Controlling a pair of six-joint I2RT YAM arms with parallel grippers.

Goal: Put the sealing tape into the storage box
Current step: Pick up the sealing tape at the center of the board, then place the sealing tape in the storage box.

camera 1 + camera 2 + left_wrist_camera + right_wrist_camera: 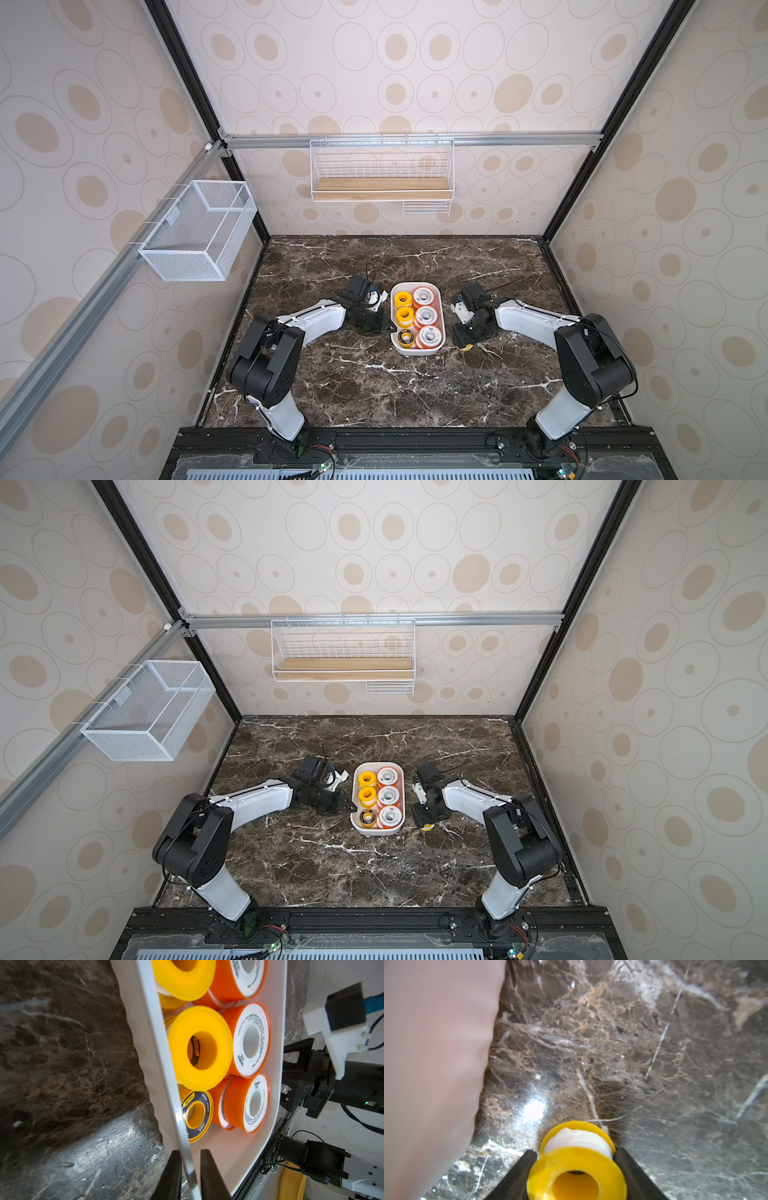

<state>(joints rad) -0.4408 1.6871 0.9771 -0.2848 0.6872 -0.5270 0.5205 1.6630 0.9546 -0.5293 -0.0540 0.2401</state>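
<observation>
Sealing tape (424,316), orange-white and yellow plastic spools, nearly fills your white rounded plastic storage box (417,352), its wall pinched by your left gripper (190,1152). One yellow spool (577,1167) waits outside on marble (654,1053), straddled by your right gripper (575,1151); grip unclear.

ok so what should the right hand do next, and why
Probably lift straight up. The right hand has its fingers against both sides of the yellow spool, which sits on the table beside the storage box; the wall must be cleared first. The left hand pinches the rim.
</observation>
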